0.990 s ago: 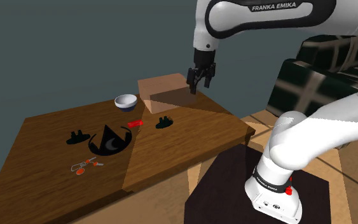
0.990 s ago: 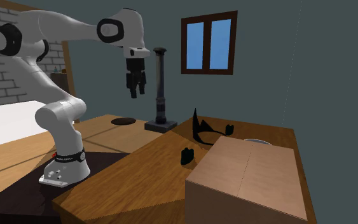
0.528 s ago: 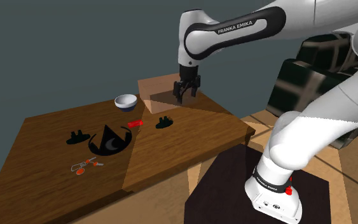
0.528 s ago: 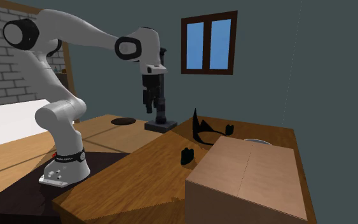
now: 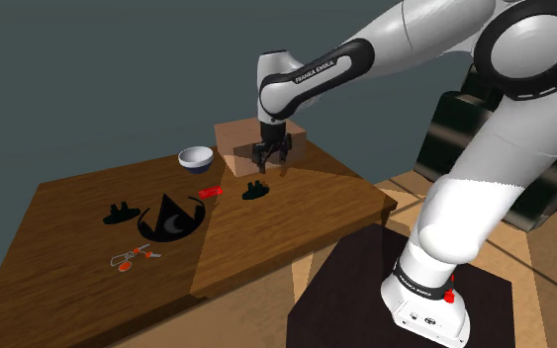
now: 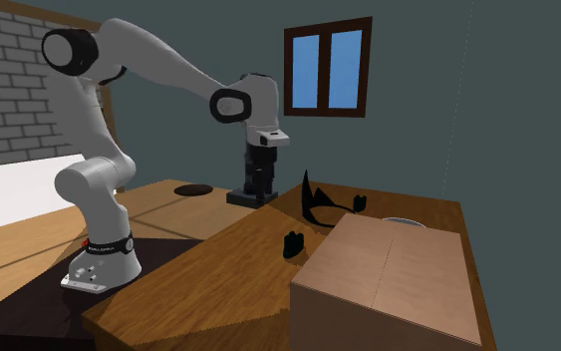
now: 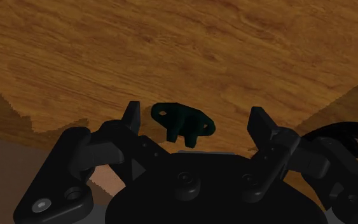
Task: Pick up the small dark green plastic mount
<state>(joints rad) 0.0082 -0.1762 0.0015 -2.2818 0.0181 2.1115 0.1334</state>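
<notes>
Wrist view: the gripper [image 7: 194, 116] is wide apart and holds nothing. The mount [image 7: 180, 119] lies on the table [image 7: 266, 38] between its fingers, not touched. Shoulder view: the arm has come down from high up to just above the mount, near the box [image 5: 234, 138]. It looks ready to drop and squeeze.

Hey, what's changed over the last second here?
The gripper came down and toward the shoulder view's left and now hangs over the mount, open and holding nothing. The mount, box and bowl stayed put.
</notes>
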